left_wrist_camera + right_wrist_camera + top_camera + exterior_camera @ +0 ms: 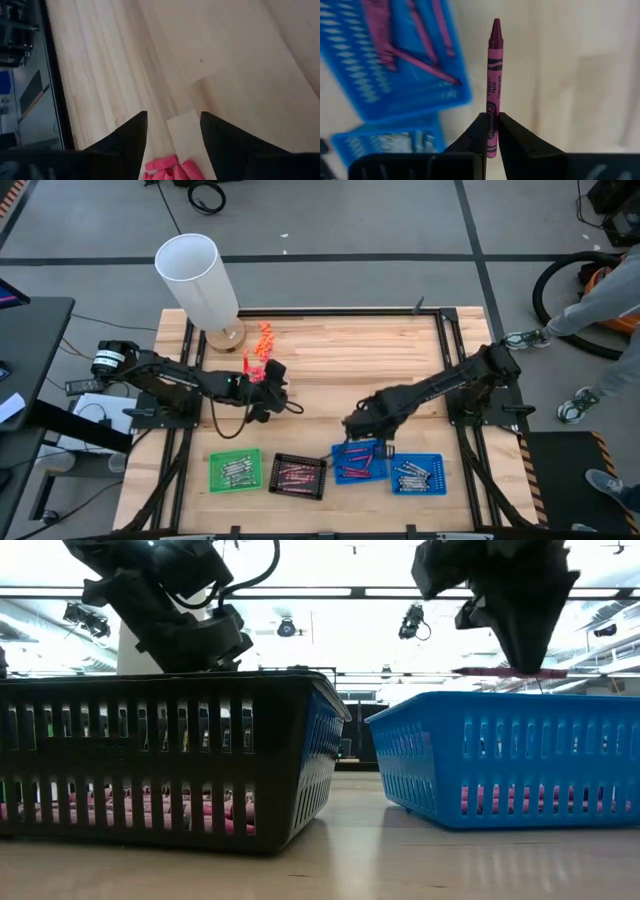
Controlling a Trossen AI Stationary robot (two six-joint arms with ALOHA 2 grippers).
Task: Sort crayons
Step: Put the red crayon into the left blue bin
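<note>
Now a maroon crayon point(493, 90) is pinched by its lower end in the closed right claw point(492, 131), hung over the blue tray point(359, 463) for dropping; at nine o'clock, the left claw point(172, 131) waits open above the counter point(340, 360).

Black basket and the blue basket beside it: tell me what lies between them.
Nothing lies there. In the low view, bare table shows between the black basket and the blue basket, with only the room behind.
</note>
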